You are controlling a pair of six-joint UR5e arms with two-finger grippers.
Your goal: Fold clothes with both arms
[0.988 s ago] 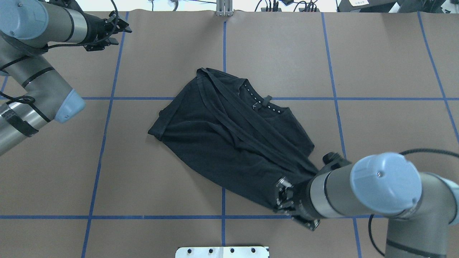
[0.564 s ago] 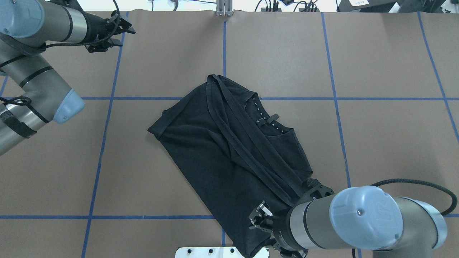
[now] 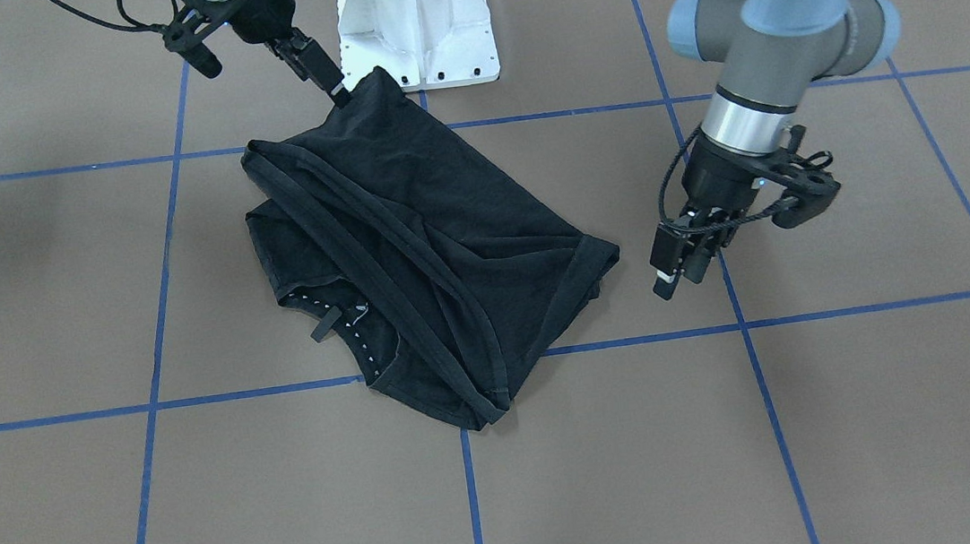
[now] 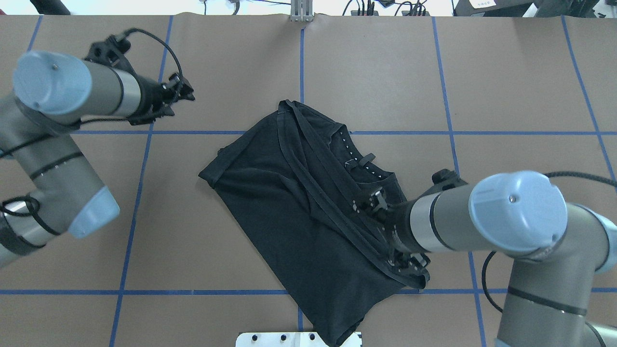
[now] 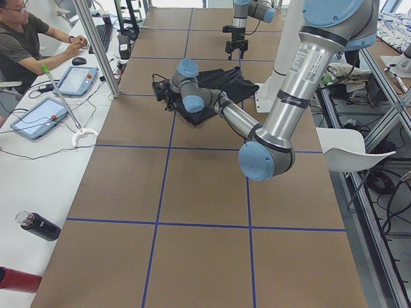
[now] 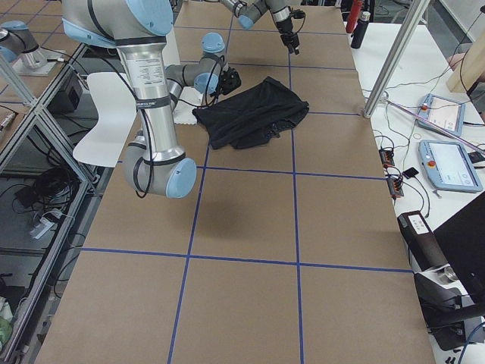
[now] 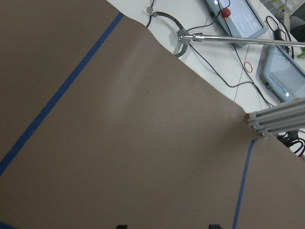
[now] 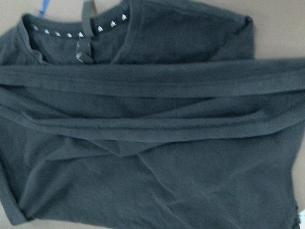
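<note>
The black T-shirt (image 4: pixel 289 212) lies crumpled on the brown table, collar (image 3: pixel 336 310) toward the far side and hem at the base plate. It also shows in the front view (image 3: pixel 426 224) and fills the right wrist view (image 8: pixel 152 143). My right gripper (image 3: pixel 336 97) hangs open above the hem corner with nothing in it. Its wrist (image 4: pixel 434 226) covers the shirt's right side. My left gripper (image 3: pixel 677 281) hovers open a short way off the shirt's sleeve (image 3: pixel 600 255). In the overhead view that gripper (image 4: pixel 188 94) is left of the shirt. Its fingertips (image 7: pixel 121 226) stand apart over bare table.
The white pedestal base (image 3: pixel 413 18) stands against the shirt's hem. Blue tape lines (image 4: pixel 301 72) grid the table. A seated person (image 5: pixel 26 45), tablets (image 5: pixel 38 115) and a bottle (image 5: pixel 35 224) are along the far side bench. An aluminium post (image 7: pixel 271 121) stands at the table's edge.
My right gripper dragged the shirt toward the base, let go of it and moved back up over it. My left arm swung from the far corner toward the shirt.
</note>
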